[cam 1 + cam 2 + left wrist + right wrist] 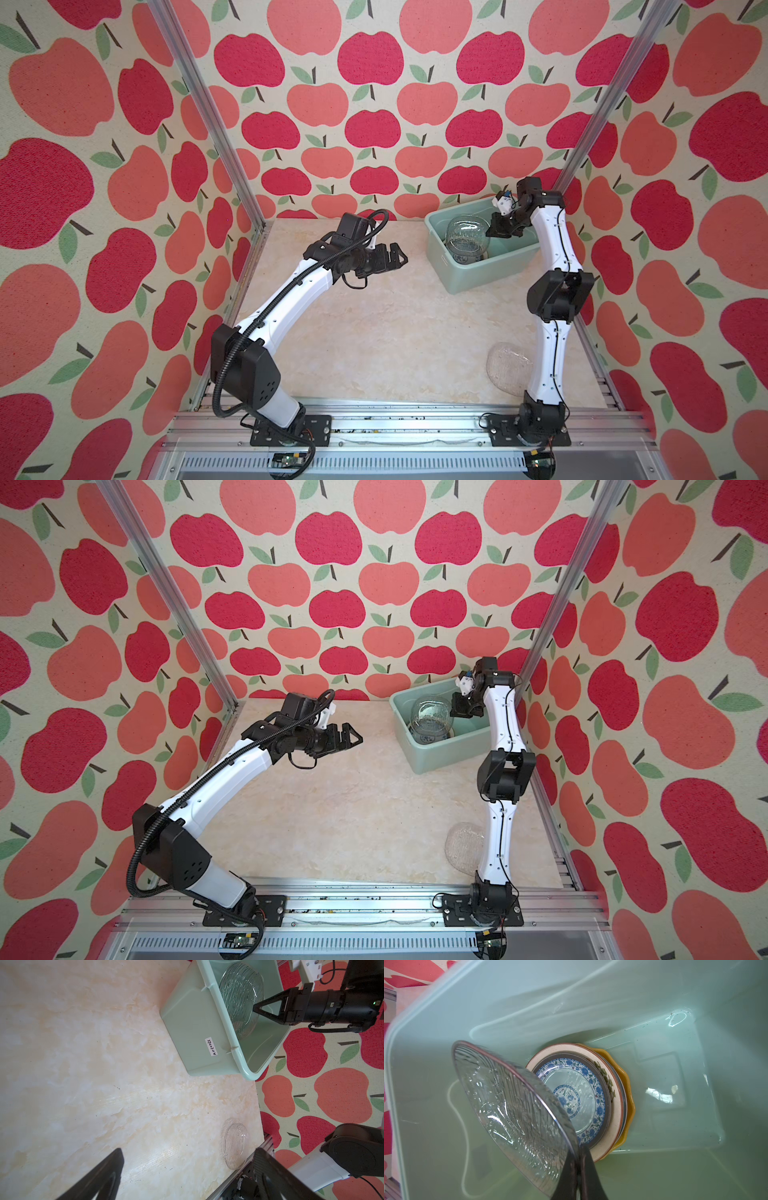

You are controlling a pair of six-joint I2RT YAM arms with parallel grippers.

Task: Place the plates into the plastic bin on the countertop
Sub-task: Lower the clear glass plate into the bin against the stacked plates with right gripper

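Progress is judged to be late: only one plate is seen outside the bin. Nearest the front, a loose glass plate (509, 368) is seen lying flat on the surface (374, 332), well apart from the bin (482, 272) on its near side, and it is touched by nothing. Farther in, the left tool (397, 259) is held above the bare surface, apart from the bin on its left side, with its jaws spread wide and nothing between them. No other plate is found on the surface in both top views.

Beyond that, the bin is set at the far right corner of the surface. The right tool (256, 1008) is lowered into its open top, with the jaws closed tight on the rim of a held glass plate (512, 1115). That plate is carried steeply tilted inside the bin, partly over a stack (467, 259) lying flat on the bin's floor. Whether its lower edge touches anything cannot be told. On top of the stack a blue patterned plate (575, 1095) is seen, with a cream plate (612, 1126) under it and a yellow scalloped plate (631, 1109) at the bottom. Thin edges of others are glimpsed between them, but their number cannot be told.

Two steps are therefore judged to be left. The held glass plate has to be laid down and let go, and the loose glass plate has to be fetched and put into the bin.
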